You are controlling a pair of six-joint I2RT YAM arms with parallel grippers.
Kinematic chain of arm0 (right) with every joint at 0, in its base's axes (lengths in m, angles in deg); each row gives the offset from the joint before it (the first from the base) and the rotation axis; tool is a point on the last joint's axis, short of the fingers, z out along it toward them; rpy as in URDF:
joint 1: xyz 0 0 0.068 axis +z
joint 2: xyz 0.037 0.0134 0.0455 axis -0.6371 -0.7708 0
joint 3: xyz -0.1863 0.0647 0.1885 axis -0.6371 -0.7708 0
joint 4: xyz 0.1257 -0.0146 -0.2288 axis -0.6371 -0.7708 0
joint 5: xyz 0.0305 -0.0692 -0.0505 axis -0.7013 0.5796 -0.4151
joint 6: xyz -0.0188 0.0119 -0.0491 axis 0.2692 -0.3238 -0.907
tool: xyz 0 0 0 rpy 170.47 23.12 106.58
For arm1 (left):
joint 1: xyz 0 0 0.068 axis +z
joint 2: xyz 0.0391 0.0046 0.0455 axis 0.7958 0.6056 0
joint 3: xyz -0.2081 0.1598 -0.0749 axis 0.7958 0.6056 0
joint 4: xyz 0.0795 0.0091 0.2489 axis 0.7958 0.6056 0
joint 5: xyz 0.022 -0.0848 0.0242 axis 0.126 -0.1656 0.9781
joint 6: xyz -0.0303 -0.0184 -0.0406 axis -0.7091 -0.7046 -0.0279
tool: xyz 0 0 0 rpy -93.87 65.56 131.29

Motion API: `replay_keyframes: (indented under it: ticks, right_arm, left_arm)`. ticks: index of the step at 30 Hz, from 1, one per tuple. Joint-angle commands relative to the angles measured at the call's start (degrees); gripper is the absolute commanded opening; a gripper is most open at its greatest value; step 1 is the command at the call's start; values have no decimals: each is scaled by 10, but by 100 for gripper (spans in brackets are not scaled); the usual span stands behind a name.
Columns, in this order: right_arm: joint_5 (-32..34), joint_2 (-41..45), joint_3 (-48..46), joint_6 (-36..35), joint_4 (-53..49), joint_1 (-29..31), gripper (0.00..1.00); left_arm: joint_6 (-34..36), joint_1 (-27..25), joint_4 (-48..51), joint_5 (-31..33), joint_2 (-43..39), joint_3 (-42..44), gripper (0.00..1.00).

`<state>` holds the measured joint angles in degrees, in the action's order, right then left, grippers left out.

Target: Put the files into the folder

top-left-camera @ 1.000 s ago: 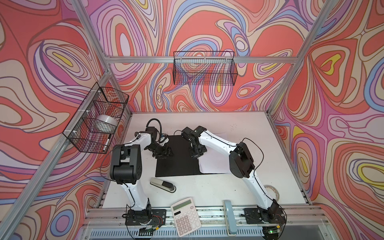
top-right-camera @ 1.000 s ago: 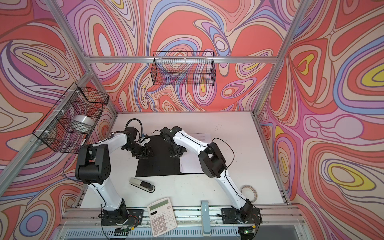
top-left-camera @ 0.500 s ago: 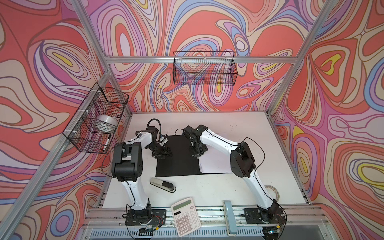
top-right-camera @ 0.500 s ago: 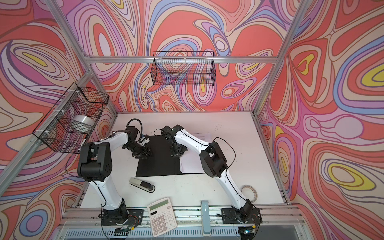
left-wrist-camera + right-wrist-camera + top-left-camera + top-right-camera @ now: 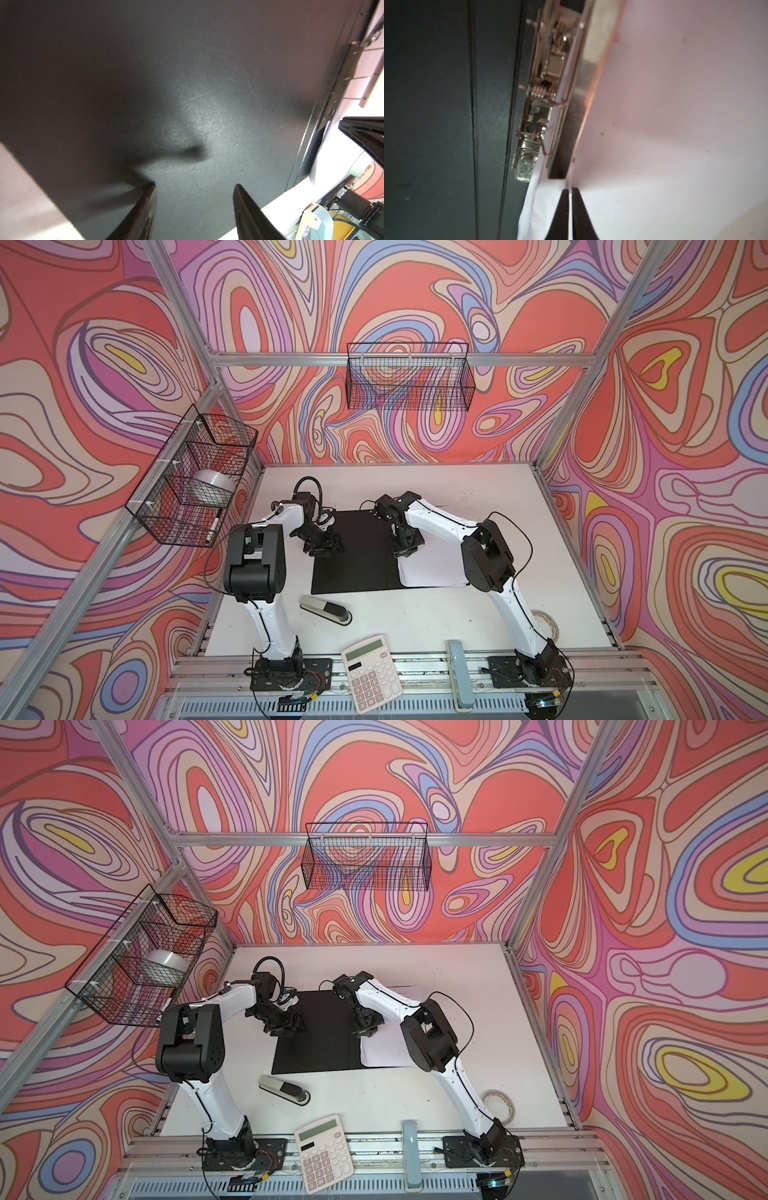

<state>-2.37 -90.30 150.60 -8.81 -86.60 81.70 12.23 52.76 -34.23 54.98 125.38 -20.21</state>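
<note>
The folder [image 5: 353,556] lies open on the table in both top views, black inside up, with its metal spine clip [image 5: 542,93] at the middle. The white files [image 5: 432,572] lie on its right half, partly under the right arm. My right gripper [image 5: 570,189] is shut over the files at the clip's end; only a thin white gap shows between its fingertips. My left gripper [image 5: 195,184] hovers open over the folder's [image 5: 187,83] left flap near the middle of its left edge, with nothing between its fingers. In a top view the left gripper [image 5: 286,1029] and right gripper [image 5: 363,1031] face each other across the folder [image 5: 316,1048].
A stapler [image 5: 326,610] lies in front of the folder. A calculator [image 5: 372,672] and a grey-blue bar [image 5: 457,672] rest on the front rail. A tape roll [image 5: 544,620] sits at the front right. Wire baskets hang on the left wall [image 5: 195,477] and back wall [image 5: 409,381].
</note>
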Motion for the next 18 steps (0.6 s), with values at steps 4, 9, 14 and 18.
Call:
replay_keyframes:
  ticks: [4, 9, 14, 18]
  right_arm:
    - [-18, 52, 32, 3, 46, 2, 8]
    - [-14, 59, 113, 4, 9, -13, 12]
    - [-20, 80, 113, 7, 20, -35, 13]
    - [-43, 99, 75, 12, 63, -55, 14]
  left_arm:
    - [1, 2, 13, 34, 27, -1, 59]
    - [0, 2, 25, 24, 29, -15, 59]
    - [3, 2, 29, 12, 22, -19, 60]
    - [7, 2, 30, -36, 9, -21, 60]
